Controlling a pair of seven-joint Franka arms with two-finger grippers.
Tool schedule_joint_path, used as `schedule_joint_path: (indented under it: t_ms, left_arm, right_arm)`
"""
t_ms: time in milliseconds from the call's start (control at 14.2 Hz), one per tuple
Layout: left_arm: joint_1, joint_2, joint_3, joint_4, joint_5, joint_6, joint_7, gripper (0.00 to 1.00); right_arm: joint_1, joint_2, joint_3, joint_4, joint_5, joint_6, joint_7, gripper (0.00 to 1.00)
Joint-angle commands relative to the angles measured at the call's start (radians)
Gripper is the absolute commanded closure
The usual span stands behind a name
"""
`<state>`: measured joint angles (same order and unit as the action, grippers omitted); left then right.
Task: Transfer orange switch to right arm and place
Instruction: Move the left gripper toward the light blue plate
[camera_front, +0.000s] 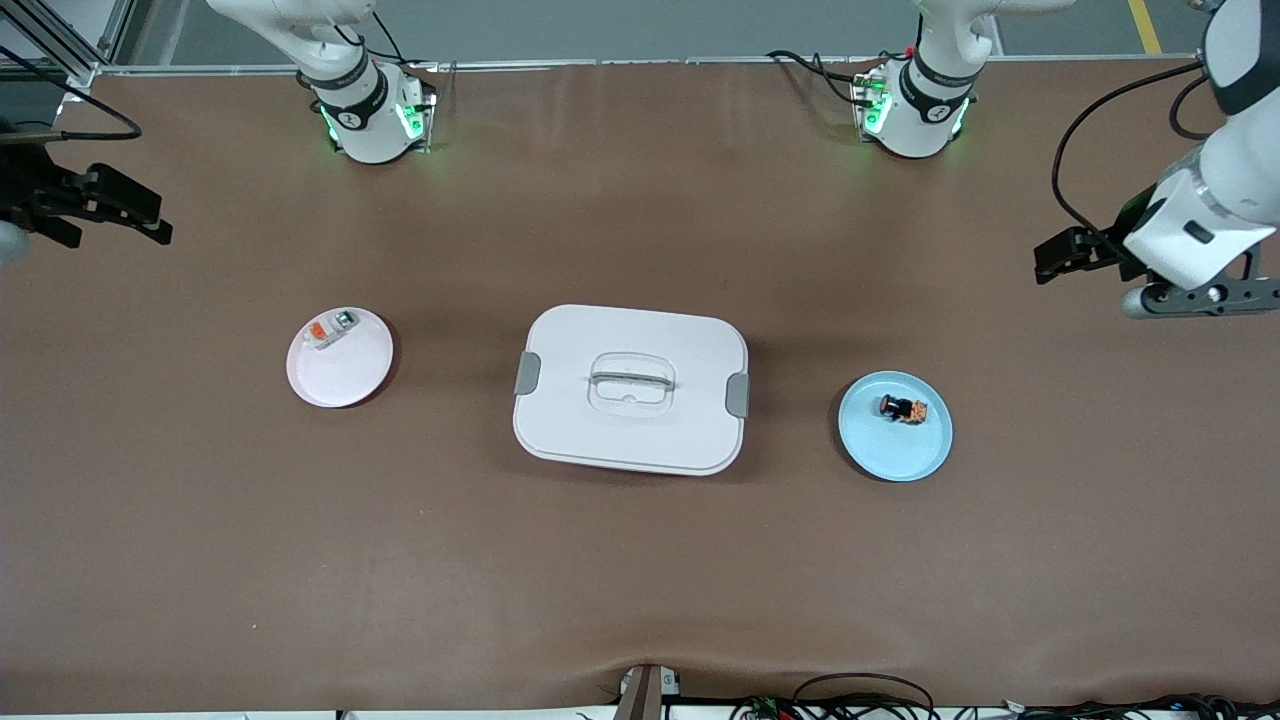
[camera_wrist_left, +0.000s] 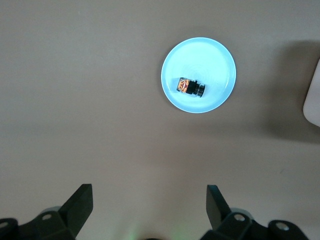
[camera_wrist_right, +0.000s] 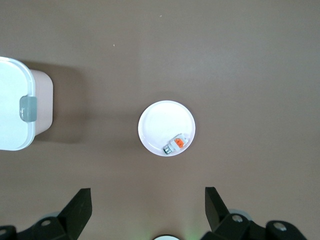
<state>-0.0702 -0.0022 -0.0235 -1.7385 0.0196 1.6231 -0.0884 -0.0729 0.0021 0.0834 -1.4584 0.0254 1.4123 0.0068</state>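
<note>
Lying on the blue plate at the frame's center right, the orange switch is seen. Both the left pincer and right pincer are held released above the desk.

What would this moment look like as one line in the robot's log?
orange switch: on blue plate, untouched | left gripper: open, over table | right gripper: open, over table | transfer: not started

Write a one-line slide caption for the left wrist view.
Open left gripper hovers above bare table, with the orange switch lying on the blue plate ahead.
</note>
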Motion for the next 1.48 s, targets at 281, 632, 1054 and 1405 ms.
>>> schedule_joint_path:
  t_ms: [281,632,1054,1405]
  left_arm:
    - [0.0,-0.01,-0.025,-0.189,-0.018,0.217,0.068,0.0]
    - [0.0,0.027,-0.039,-0.298,-0.01,0.386,0.072,0.0]
    - [-0.022,0.154,-0.042,-0.317,0.003,0.533,0.122,0.0]
    - [-0.011,0.257,-0.044,-0.317,0.003,0.636,0.231,0.0]
  right_arm:
    - [-0.045,-0.004,0.002,-0.005,-0.044,0.03,0.001,0.0]
    - [-0.047,-0.001,0.004,-0.007,-0.045,0.034,0.002,0.0]
    - [-0.057,-0.001,0.004,-0.008,-0.025,0.023,0.004,0.0]
    - [-0.027,0.021,0.01,-0.013,-0.036,0.036,0.004,0.0]
